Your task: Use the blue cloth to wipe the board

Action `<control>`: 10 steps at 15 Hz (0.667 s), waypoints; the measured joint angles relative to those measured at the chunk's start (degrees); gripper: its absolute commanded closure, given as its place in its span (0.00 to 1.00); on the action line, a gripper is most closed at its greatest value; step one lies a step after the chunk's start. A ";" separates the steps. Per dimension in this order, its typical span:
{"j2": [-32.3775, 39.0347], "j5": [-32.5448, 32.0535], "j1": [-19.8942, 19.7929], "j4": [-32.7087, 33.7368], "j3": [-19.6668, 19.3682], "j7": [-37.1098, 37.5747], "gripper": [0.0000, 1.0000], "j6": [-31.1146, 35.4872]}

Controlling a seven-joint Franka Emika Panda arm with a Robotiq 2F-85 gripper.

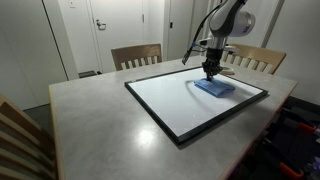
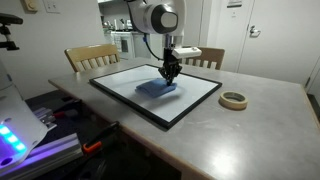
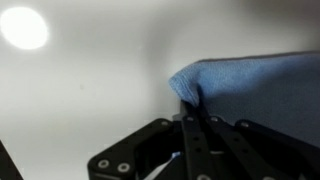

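The board (image 1: 170, 105) lies flat on the grey table, white with a thin black frame; it also shows in an exterior view (image 2: 120, 82). The blue cloth (image 1: 216, 88) lies on the board's far right part, also seen in an exterior view (image 2: 154, 89) and filling the right of the wrist view (image 3: 255, 85). My gripper (image 1: 210, 73) points straight down at the cloth's edge, as an exterior view (image 2: 171, 75) shows too. In the wrist view the fingers (image 3: 194, 118) are pressed together with a pinch of the cloth's corner between them.
A roll of tape (image 2: 234, 100) lies on the table beside the board. Wooden chairs (image 1: 136, 55) stand at the table's far side. A doorway and walls are behind. A lit device (image 2: 15, 135) sits off the table's edge.
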 measured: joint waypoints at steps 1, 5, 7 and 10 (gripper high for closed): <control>-0.36 0.00 -0.04 -0.74 -0.01 0.00 0.99 0.31; -2.04 0.00 -0.07 -4.08 -0.11 0.00 0.99 2.32; -2.95 0.00 -0.07 -5.81 -0.18 0.00 0.99 3.47; -4.31 0.00 -0.07 -8.62 -0.26 0.00 0.99 5.47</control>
